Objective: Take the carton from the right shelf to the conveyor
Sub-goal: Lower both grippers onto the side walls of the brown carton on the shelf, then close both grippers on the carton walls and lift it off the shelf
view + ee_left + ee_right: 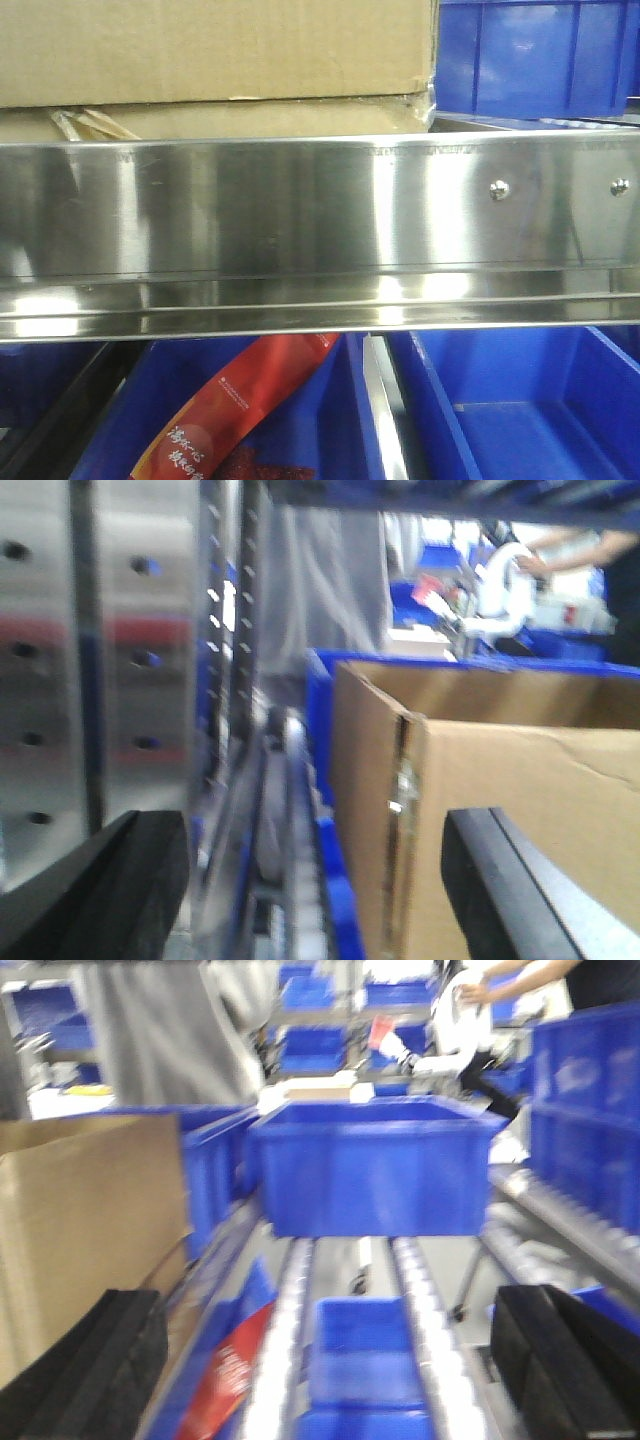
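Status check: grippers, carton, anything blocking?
Left gripper open, right gripper open, both empty. Carton on shelf, not gripped. Blue bin close beside carton's right side.

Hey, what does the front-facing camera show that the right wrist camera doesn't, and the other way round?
Only the front-facing view: the mirror-like front rail of the right shelf, with two screw heads. Only the right wrist view: the right gripper, open and holding nothing, roller tracks, and a person's arm far back. Both: the carton, blue bins and the red snack packet.
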